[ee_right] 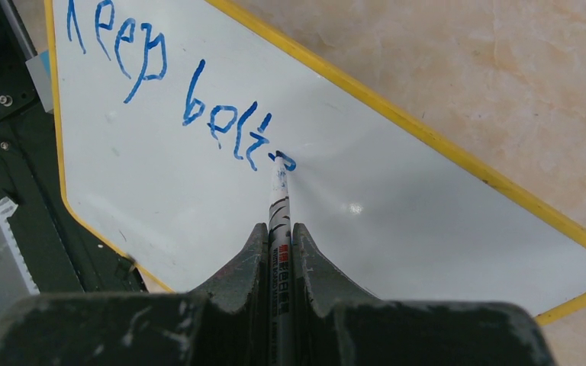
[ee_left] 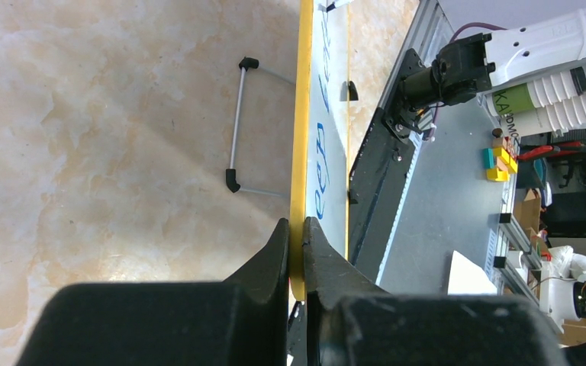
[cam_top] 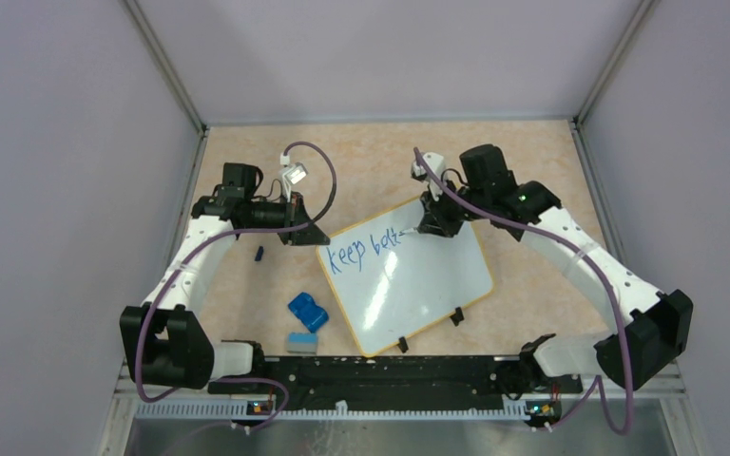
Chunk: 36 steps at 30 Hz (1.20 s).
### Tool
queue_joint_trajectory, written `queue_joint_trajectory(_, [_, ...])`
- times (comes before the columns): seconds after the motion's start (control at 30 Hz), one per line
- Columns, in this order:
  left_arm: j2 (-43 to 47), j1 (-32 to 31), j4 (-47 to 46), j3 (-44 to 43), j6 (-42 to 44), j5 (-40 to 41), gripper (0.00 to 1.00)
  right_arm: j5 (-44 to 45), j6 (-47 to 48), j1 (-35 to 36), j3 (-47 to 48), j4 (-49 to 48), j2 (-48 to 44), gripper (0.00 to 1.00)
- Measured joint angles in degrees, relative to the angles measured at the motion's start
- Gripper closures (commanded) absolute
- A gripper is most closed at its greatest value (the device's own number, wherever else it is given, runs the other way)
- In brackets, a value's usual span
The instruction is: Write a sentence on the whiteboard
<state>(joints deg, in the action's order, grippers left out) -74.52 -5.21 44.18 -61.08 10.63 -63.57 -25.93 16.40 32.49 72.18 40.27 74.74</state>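
The whiteboard (cam_top: 418, 285) with a yellow rim lies tilted on the table's middle. Blue marker writing (cam_top: 366, 248) reads "keep belt" in the sentence's first line; it also shows in the right wrist view (ee_right: 191, 84). My left gripper (ee_left: 296, 229) is shut on the whiteboard's yellow rim (ee_left: 301, 137) at its far left corner (cam_top: 316, 239). My right gripper (ee_right: 278, 229) is shut on a white marker (ee_right: 278, 206), whose blue tip (ee_right: 281, 162) touches the board just after the last letter. In the top view the right gripper (cam_top: 428, 226) is over the board's far edge.
A blue eraser (cam_top: 308, 312) and a small grey-blue block (cam_top: 301, 343) lie left of the board near the front. A small dark marker cap (cam_top: 259, 254) lies on the left. Two black clips (cam_top: 430, 331) sit on the board's near edge. A wire stand (ee_left: 238, 126) shows beneath the board.
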Motion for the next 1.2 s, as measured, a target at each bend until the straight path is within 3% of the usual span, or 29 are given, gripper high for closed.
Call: queue_joint_trajectory(1.2, [0.0, -0.1, 0.0, 0.0, 0.0, 0.0, 1.00, 1.5, 0.1, 0.7, -2.2, 1.0, -1.6, 1.00])
